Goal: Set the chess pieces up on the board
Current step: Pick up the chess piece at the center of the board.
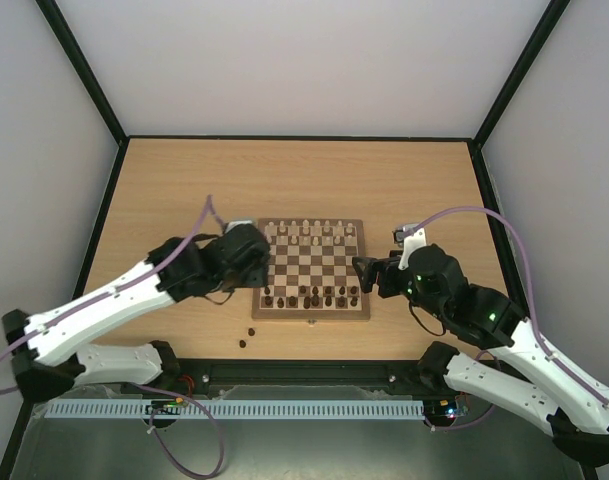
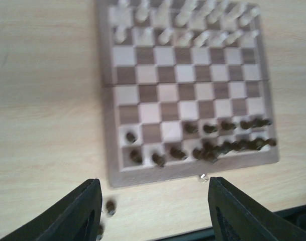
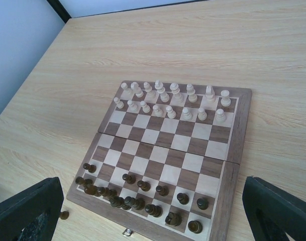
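Two dark chess pieces (image 1: 252,330) lie off the board (image 1: 284,316) on the table (image 1: 184,180), just below its lower left corner in the top view. We see the left gripper (image 2: 154,183) spread and empty near them, the right gripper (image 3: 151,183) wide apart too. Our worry: the bottom rows are crowded, so setting another piece could topple neighbours.

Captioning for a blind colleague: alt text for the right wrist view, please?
A chessboard on a wooden table: cream pieces line its two far rows, dark pieces bunch in its near rows. One dark piece sits off the board at lower left; the open right gripper's fingers frame the bottom corners.
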Robot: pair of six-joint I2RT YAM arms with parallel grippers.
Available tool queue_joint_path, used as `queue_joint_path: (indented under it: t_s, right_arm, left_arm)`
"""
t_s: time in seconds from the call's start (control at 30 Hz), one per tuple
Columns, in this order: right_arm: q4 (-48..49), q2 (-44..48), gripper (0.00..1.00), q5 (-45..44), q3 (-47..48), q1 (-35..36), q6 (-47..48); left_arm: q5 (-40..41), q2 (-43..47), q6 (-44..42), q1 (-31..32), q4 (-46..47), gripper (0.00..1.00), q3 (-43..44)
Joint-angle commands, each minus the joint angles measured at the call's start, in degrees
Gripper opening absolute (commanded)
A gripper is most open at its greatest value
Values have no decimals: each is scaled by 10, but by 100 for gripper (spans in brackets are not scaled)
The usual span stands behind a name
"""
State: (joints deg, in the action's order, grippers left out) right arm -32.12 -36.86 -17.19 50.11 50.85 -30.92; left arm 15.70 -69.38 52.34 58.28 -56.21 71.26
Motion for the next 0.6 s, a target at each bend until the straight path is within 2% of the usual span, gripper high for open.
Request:
queue_joint_path:
  t_s: [0.0, 0.13, 0.27, 0.57]
  right_arm:
    - [6, -5, 99, 0, 0, 1, 4]
    - [7, -7, 99, 4, -2, 0, 5]
    - [7, -10, 99, 7, -2, 1, 7]
    - [6, -15, 99, 6, -1, 1, 6]
  left_arm:
    - [-10, 64, 66, 12, -107, 60, -73]
    - [-39, 118, 109, 32, -114, 59, -149]
    - [-57, 138, 130, 49, -84, 56, -206]
    - [-81, 70, 100, 63, 35, 55, -262]
